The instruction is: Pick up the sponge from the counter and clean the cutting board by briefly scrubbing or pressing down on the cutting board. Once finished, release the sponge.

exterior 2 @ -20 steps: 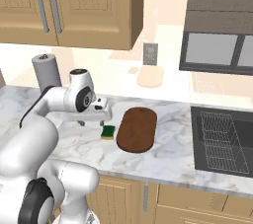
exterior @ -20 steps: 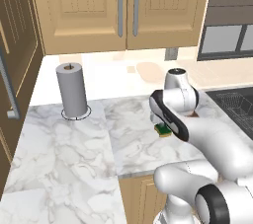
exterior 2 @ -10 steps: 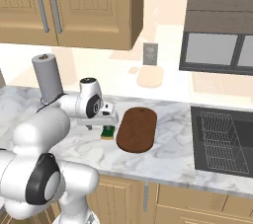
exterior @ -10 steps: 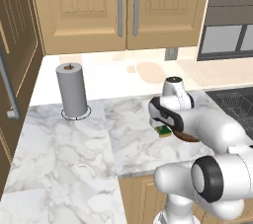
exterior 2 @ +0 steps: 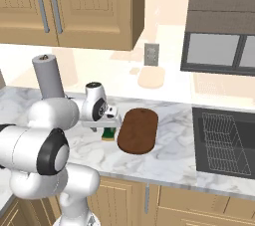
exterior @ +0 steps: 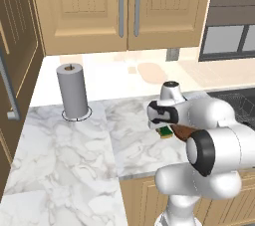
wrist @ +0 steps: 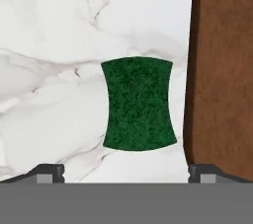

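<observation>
The sponge (wrist: 138,104) lies green side up on the marble counter (wrist: 54,30), just left of the dark brown cutting board (wrist: 222,70). My gripper (wrist: 127,173) hovers straight above the sponge, open, its two fingertips (wrist: 47,172) spread wider than the sponge. From the right base view the sponge (exterior 2: 108,134) peeks out under the gripper (exterior 2: 106,122), beside the oval cutting board (exterior 2: 138,130). The left base view has the sponge (exterior: 166,131) below the gripper (exterior: 162,120), and my arm hides most of the cutting board (exterior: 185,131).
A grey paper towel roll (exterior 2: 48,75) stands upright at the back left of the counter (exterior 2: 169,155). A dark sink with a wire rack (exterior 2: 224,140) lies to the right of the board. Wooden cabinets (exterior: 124,11) hang above.
The hand has come down closer over the sponge. The sponge and the board have stayed where they were.
</observation>
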{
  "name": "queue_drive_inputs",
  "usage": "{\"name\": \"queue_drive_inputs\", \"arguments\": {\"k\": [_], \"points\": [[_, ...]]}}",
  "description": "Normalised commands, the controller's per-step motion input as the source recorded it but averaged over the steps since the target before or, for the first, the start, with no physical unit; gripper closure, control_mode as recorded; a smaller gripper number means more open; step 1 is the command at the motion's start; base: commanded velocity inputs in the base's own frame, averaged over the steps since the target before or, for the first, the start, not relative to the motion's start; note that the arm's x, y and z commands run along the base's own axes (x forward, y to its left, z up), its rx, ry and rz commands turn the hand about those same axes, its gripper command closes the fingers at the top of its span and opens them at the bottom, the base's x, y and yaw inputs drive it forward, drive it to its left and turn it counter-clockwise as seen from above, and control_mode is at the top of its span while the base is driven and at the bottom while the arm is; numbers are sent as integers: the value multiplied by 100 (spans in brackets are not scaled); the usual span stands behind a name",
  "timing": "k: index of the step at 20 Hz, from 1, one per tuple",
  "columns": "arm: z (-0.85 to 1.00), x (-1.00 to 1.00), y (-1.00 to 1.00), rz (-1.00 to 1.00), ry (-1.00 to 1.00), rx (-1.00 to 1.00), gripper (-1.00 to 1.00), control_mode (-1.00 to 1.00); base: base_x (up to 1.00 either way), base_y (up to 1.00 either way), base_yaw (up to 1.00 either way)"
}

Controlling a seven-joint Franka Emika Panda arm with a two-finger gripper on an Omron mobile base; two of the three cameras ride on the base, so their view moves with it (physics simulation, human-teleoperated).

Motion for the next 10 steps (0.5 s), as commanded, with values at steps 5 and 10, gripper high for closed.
{"name": "queue_drive_inputs", "arguments": {"k": [5,10], "points": [[-14,13,-12,0,0,0,-100,-100,0,0,0],[-17,12,-7,0,0,0,-100,-100,0,0,0]]}}
